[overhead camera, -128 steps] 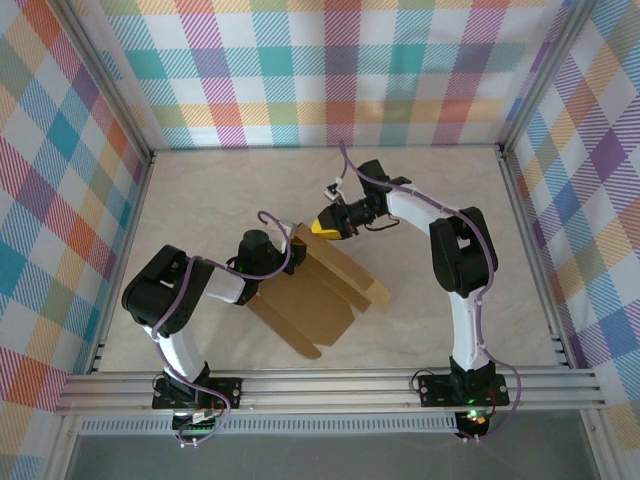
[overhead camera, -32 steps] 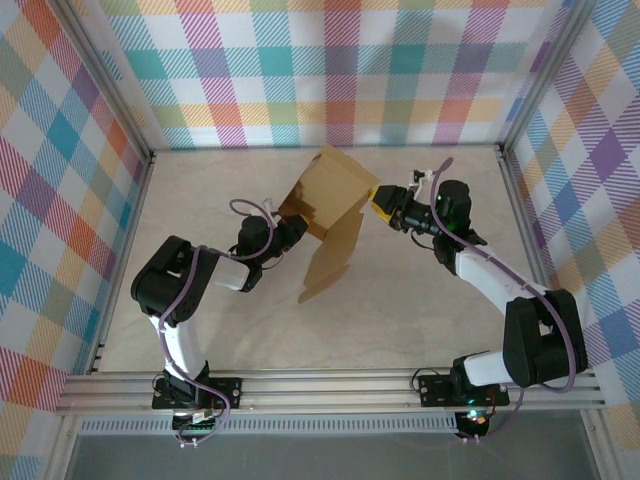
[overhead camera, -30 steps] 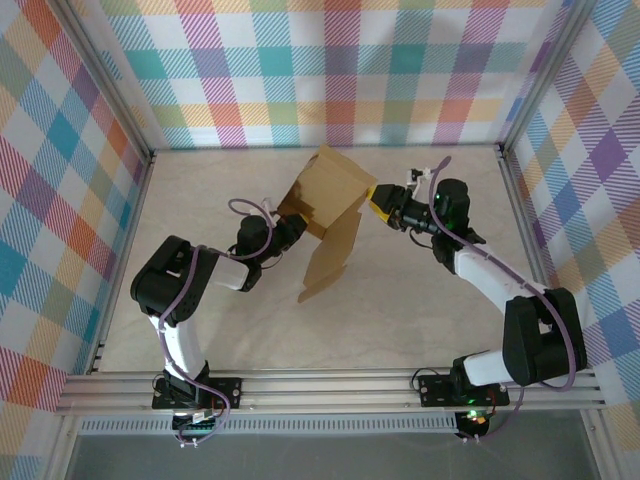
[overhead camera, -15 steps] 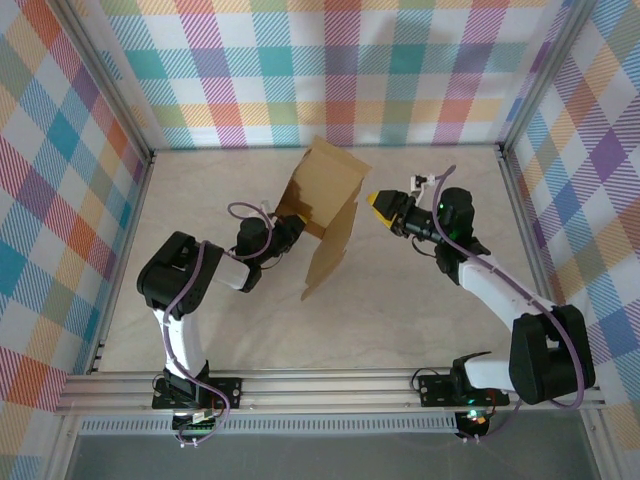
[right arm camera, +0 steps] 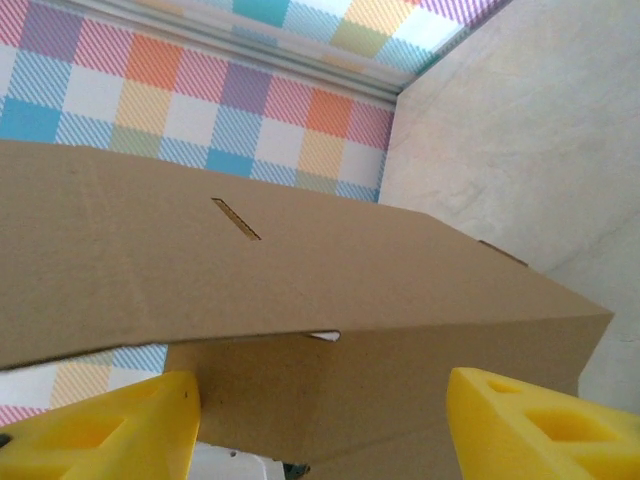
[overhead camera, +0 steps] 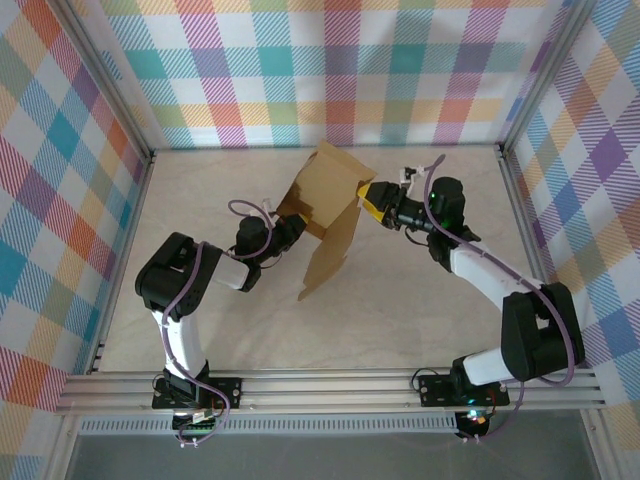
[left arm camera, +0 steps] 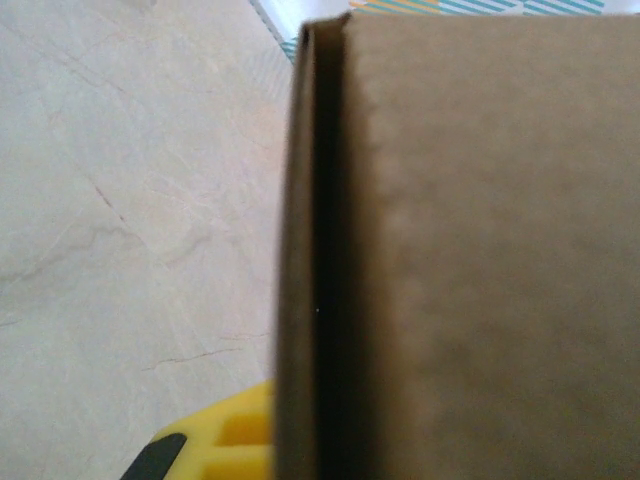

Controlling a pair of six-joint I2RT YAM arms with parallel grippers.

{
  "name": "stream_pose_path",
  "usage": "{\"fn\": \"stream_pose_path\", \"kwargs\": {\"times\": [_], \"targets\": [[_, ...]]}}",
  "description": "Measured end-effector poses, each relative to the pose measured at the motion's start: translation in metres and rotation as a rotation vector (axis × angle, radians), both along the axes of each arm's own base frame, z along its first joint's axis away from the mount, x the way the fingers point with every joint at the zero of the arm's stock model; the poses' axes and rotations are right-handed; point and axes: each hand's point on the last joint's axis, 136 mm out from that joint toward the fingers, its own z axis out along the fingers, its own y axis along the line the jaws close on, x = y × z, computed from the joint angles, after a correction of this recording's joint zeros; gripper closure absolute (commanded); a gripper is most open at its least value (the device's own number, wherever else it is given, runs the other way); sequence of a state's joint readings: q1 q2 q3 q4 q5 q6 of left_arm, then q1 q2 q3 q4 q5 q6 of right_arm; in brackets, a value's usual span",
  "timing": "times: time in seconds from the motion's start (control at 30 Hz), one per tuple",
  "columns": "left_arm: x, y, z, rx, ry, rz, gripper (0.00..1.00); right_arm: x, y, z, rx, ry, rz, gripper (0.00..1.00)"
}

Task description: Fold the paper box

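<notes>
Left arm [overhead camera: 180, 290] folded low, elbow out to the left, forearm reaching right toward table centre. Left gripper [overhead camera: 288, 228] pinched tight on the paper box [overhead camera: 325, 195] edge, one yellow pad [left arm camera: 225, 440] visible beneath it. Right arm [overhead camera: 480, 275] stretched far out and leftward, wrist about level. Right gripper [overhead camera: 370, 198] jaws spread wide, yellow fingers [right arm camera: 100, 430] well apart, tips at the box's right corner.

Your left arm [overhead camera: 180, 350] and right arm [overhead camera: 480, 280] are white tubes with bulky black joints, and a loose purple cable [overhead camera: 232, 208] runs along each. The left claw [overhead camera: 288, 229] and right claw [overhead camera: 371, 197] wear yellow pads [right arm camera: 540, 420] with moulded recesses. A green light [overhead camera: 471, 414] glows below the right base.
</notes>
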State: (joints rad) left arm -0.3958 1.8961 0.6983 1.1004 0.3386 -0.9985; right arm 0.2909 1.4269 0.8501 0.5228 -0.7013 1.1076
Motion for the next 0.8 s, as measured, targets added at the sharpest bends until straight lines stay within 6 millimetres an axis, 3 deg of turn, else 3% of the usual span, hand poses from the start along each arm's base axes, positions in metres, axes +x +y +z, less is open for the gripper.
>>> {"fn": "stream_pose_path", "kwargs": {"times": [0.1,0.2,0.47,0.63,0.73,0.8], "targets": [[0.000,0.000,0.003,0.004,-0.011,-0.004,1.00,0.000,0.006,-0.002,-0.001,0.018,0.021,0.44],[0.000,0.000,0.003,0.015,-0.020,-0.005,1.00,0.000,0.008,-0.009,-0.008,0.052,0.027,0.59],[-0.003,0.006,-0.003,0.079,-0.027,0.012,1.00,-0.004,0.006,-0.030,-0.048,0.174,0.026,0.73],[-0.002,0.013,-0.001,0.151,-0.063,0.035,1.00,-0.008,0.005,-0.041,-0.079,0.241,0.026,0.91],[-0.003,0.016,-0.002,0.181,-0.075,0.038,1.00,-0.009,0.003,-0.048,-0.096,0.267,0.018,0.89],[-0.003,0.016,-0.003,0.192,-0.079,0.037,1.00,-0.010,0.002,-0.050,-0.102,0.275,0.016,0.73]]}}
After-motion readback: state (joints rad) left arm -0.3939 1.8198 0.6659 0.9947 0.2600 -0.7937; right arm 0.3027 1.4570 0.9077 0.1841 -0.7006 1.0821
